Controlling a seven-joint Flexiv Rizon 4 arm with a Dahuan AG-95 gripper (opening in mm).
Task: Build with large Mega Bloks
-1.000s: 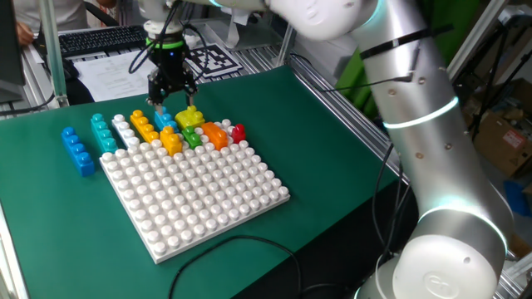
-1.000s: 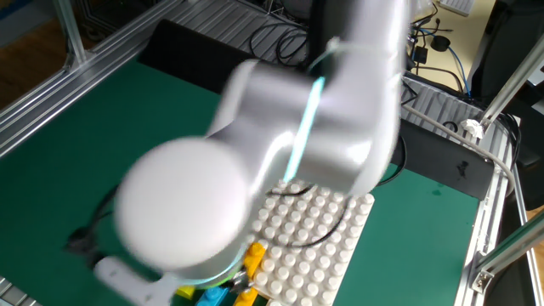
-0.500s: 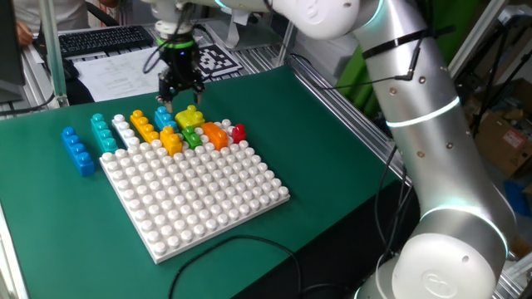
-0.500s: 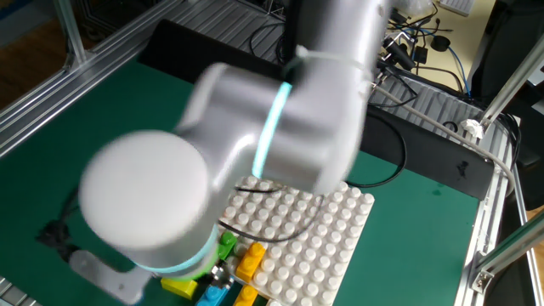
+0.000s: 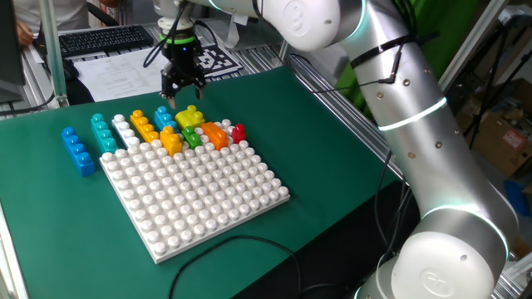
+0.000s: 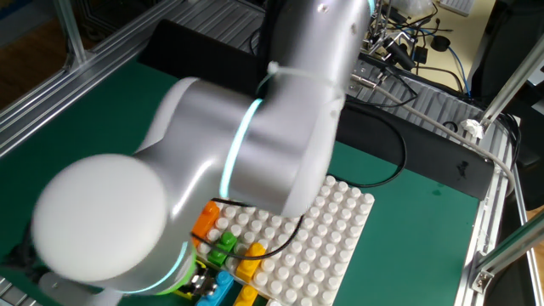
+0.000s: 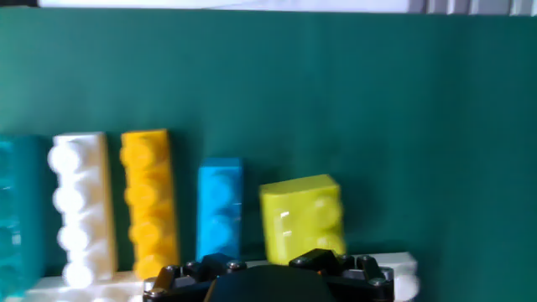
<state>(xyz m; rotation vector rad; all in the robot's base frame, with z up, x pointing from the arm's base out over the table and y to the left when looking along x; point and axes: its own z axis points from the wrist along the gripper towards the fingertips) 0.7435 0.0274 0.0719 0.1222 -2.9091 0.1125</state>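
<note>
The large Mega Bloks lie in a row along the far edge of the white studded baseplate (image 5: pixel 199 195). From left to right they are blue (image 5: pixel 77 151), teal (image 5: pixel 103 133), white (image 5: pixel 125 131), orange-yellow, light blue (image 5: pixel 164 120), another orange-yellow, yellow, green (image 5: pixel 193 136), orange (image 5: pixel 215 134) and red (image 5: pixel 239 132). My gripper (image 5: pixel 183 90) hangs open and empty a little above and behind the light blue and yellow bricks. The hand view looks down on the white (image 7: pixel 80 205), orange-yellow, light blue (image 7: pixel 221 205) and yellow (image 7: pixel 302 214) bricks, with the gripper (image 7: pixel 267 268) at the bottom edge.
The green mat (image 5: pixel 316 149) covers the table. Papers and a printed marker sheet (image 5: pixel 212 60) lie behind it, beside an aluminium frame post (image 5: pixel 51 50). In the other fixed view the arm (image 6: pixel 212 178) hides most of the bricks and the baseplate (image 6: pixel 336 225). A cable (image 5: pixel 249 242) runs along the front.
The gripper has drawn back from just over the light blue and yellow bricks towards the far side, still open. The bricks have not moved.
</note>
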